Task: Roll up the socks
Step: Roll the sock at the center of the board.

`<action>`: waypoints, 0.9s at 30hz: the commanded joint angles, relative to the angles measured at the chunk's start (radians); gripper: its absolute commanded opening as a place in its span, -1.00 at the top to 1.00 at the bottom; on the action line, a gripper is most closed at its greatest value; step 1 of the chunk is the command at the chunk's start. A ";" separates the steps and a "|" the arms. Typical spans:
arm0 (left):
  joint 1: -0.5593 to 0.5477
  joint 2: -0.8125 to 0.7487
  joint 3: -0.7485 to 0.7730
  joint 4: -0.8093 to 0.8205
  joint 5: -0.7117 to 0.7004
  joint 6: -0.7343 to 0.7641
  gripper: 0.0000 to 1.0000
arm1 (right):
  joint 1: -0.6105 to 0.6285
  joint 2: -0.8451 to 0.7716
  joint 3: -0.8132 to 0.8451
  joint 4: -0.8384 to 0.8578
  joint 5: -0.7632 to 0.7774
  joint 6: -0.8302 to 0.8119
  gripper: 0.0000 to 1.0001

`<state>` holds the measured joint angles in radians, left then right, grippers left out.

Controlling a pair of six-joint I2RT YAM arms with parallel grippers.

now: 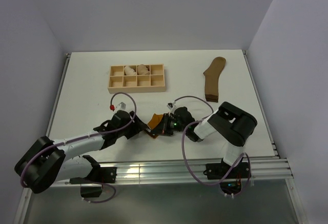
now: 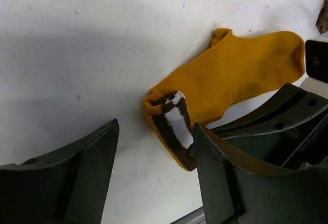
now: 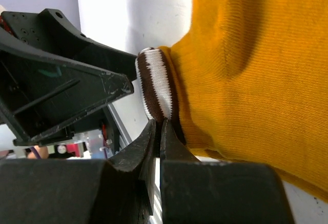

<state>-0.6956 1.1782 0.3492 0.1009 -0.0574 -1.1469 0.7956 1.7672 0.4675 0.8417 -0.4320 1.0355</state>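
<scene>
Noting the left claw [image 2: 155,126] first: spread wide, gripping nothing, low over the table [image 2: 77,39], with the striped cuff [image 2: 174,116] just inside its right finger. Use it to press the folded-over cuff flat, not to snatch.

Then the mustard sock [image 1: 155,123], lying near the table's front edge between both arms: roll snugly, turn by turn, toward the toe, without dragging the fabric sideways.

With the right claw [image 3: 158,126], nipped almost closed on the cuff's edge, pull gently for tension; let go only once pinned.

Counted: one wooden tray [image 1: 136,88] of eight compartments, two pale bundles [image 1: 129,70] in its back row; two socks, namely the mustard one and an olive-brown sock [image 1: 212,78], flat at far right, well apart from both claws.
</scene>
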 commanded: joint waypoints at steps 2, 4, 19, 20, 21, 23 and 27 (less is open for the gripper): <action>-0.019 0.024 0.043 0.019 -0.021 -0.002 -0.29 | -0.012 0.040 -0.013 0.056 -0.002 0.049 1.00; -0.021 0.028 0.039 0.032 -0.025 -0.005 -0.26 | -0.015 0.049 -0.016 0.076 -0.013 0.063 1.00; -0.025 0.081 0.053 0.068 -0.033 -0.013 -0.19 | -0.050 0.129 -0.064 0.212 -0.048 0.147 1.00; -0.025 0.093 0.056 0.071 -0.030 -0.011 -0.15 | -0.052 0.129 -0.056 0.200 -0.050 0.144 1.00; -0.027 0.100 0.057 0.071 -0.030 -0.011 -0.14 | -0.050 0.130 -0.053 0.192 -0.051 0.138 1.00; -0.025 0.115 0.059 0.077 -0.032 -0.013 -0.11 | -0.050 0.135 -0.050 0.191 -0.056 0.140 1.00; -0.025 0.133 0.066 0.079 -0.041 -0.010 -0.01 | -0.050 0.141 -0.049 0.191 -0.060 0.143 1.00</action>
<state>-0.7158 1.2938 0.3889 0.1722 -0.0731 -1.1496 0.7517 1.8812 0.4187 1.0546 -0.4915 1.1851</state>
